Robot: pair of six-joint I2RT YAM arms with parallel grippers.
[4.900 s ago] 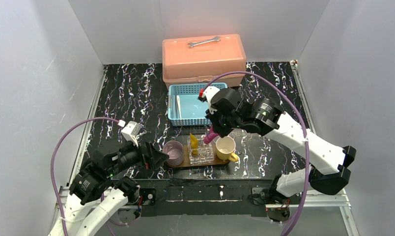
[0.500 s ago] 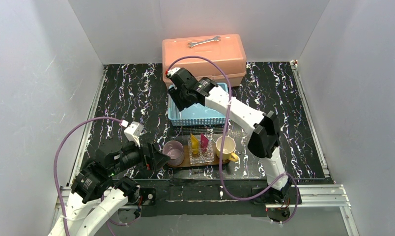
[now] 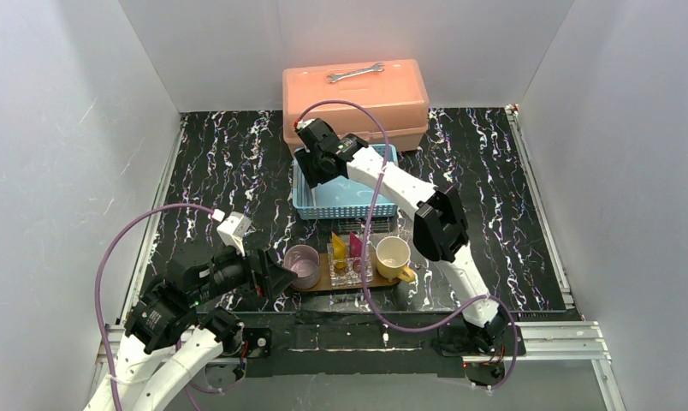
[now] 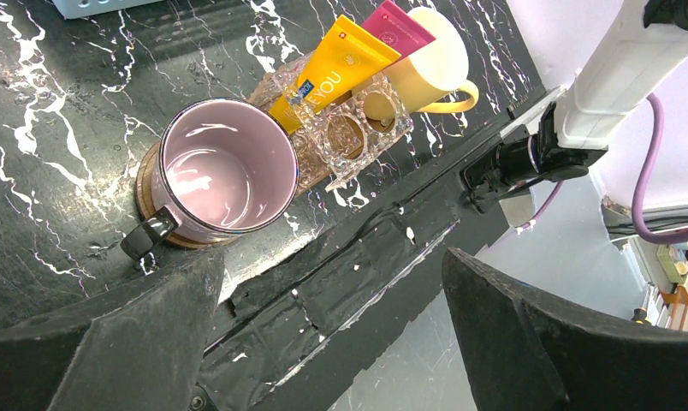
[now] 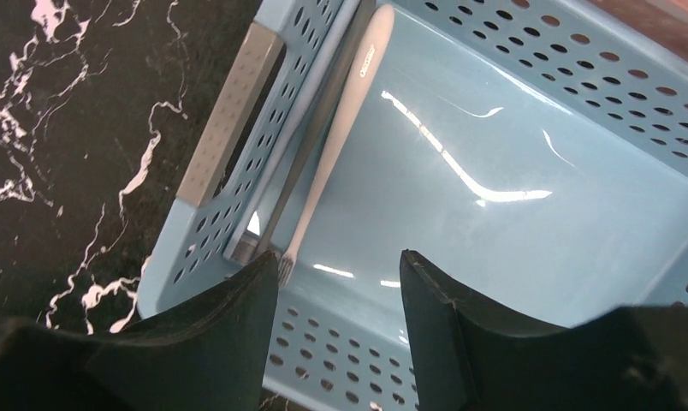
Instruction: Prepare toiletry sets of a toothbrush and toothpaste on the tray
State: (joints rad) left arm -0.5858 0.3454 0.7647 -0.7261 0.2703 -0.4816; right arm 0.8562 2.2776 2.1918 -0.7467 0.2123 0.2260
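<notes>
The dark-brown tray [image 3: 321, 285] lies near the front edge and carries a lilac mug [image 3: 302, 265], a clear holder [image 3: 347, 267] and a yellow mug [image 3: 393, 255]. The yellow toothpaste [image 4: 323, 73] and the pink toothpaste [image 4: 398, 26] stand side by side in the holder. A pale toothbrush [image 5: 336, 128] lies along the left wall inside the blue basket [image 5: 495, 214], with a darker stick beside it. My right gripper [image 5: 337, 257] hangs open just above the brush's bristle end, holding nothing. My left gripper [image 4: 332, 265] is wide open and empty, low beside the lilac mug [image 4: 225, 167].
A salmon toolbox [image 3: 355, 103] with a steel wrench [image 3: 355, 73] on its lid stands right behind the basket [image 3: 349, 201]. White walls close in the black marbled table on three sides. The right arm stretches past the tray's right end.
The right arm has left the pink tube standing in the holder and swung back over the basket's left side. Its jaws have widened a little. The left arm has stayed put.
</notes>
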